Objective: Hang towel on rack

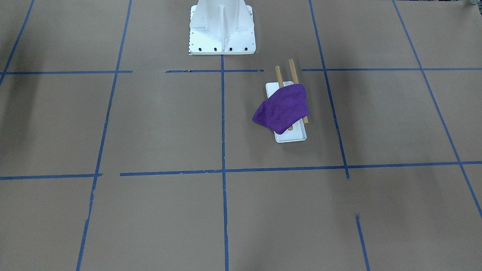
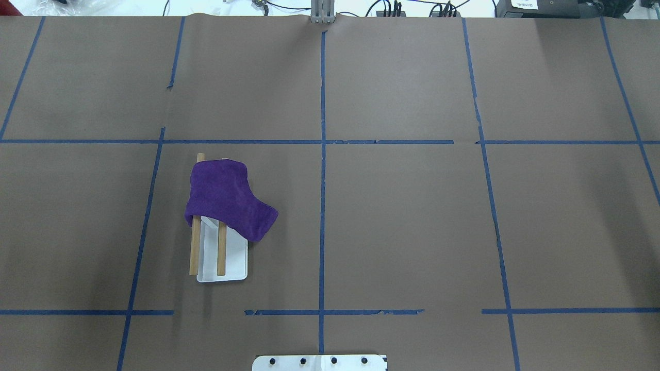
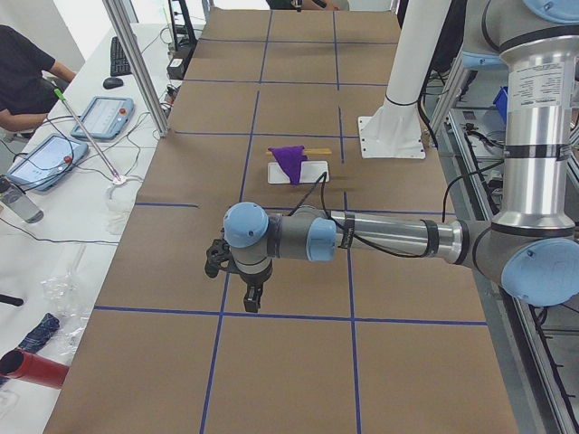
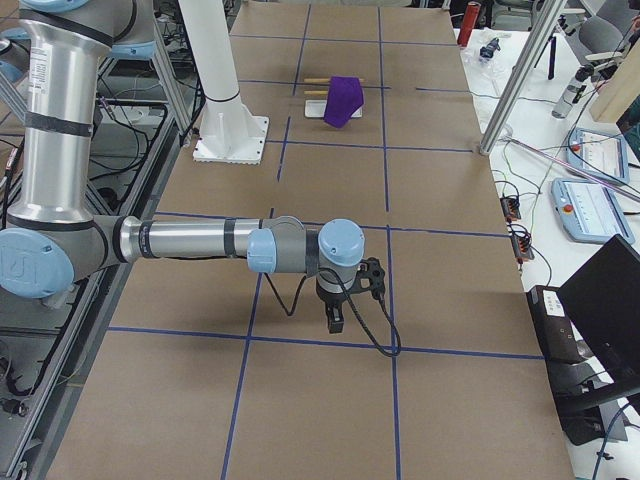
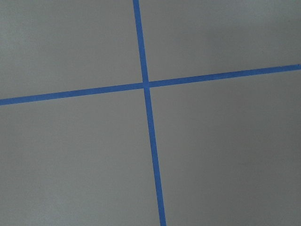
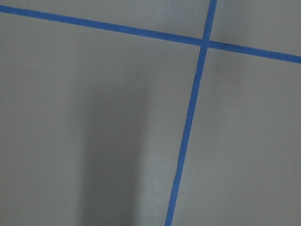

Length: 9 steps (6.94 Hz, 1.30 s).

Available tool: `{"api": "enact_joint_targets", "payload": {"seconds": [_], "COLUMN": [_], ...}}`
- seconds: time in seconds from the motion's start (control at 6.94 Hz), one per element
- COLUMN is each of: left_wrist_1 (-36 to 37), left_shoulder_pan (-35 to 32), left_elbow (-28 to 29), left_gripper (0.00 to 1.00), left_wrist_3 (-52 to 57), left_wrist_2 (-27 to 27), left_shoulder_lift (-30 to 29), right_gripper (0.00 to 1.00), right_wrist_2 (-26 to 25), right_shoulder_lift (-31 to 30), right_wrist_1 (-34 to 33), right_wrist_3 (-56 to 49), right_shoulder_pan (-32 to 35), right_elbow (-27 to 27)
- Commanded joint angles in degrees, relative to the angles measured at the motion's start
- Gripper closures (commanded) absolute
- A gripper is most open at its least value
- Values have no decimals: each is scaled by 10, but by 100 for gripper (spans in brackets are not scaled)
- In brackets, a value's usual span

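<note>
The purple towel (image 1: 281, 108) lies draped over both wooden bars (image 1: 293, 69) of the rack, whose white tray base (image 1: 292, 136) stands on the brown table. In the overhead view the towel (image 2: 227, 198) covers the bars' far half, and one corner hangs over the tray (image 2: 234, 263) on its right side. My left gripper (image 3: 253, 298) hangs over the table far from the rack, seen only in the exterior left view. My right gripper (image 4: 335, 320) shows only in the exterior right view. I cannot tell whether either is open or shut.
The large white bolted pedestal (image 1: 222, 28) stands at the robot's side of the table. Blue tape lines (image 2: 323, 154) grid the brown paper. Tablets (image 3: 45, 158) and cables lie on the side bench, where a seated person (image 3: 23, 72) shows.
</note>
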Motion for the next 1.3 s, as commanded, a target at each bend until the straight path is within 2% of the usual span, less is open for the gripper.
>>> {"api": "enact_joint_targets", "payload": {"seconds": [0.0,0.29,1.15], "left_wrist_1": [-4,-47,-40], "left_shoulder_pan": [3,3,3], "left_elbow": [-7,-9,-12], "left_gripper": [0,0,0], "left_wrist_3": [1,-2,1], "left_wrist_2": [0,3,6], "left_shoulder_lift": [3,-3,-11], "right_gripper": [0,0,0], "right_wrist_2": [0,1,5], "right_shoulder_lift": [0,0,-6], "right_wrist_1": [0,0,1], "right_wrist_3": [0,0,0], "right_shoulder_pan": [0,0,0], "right_elbow": [0,-1,3]}}
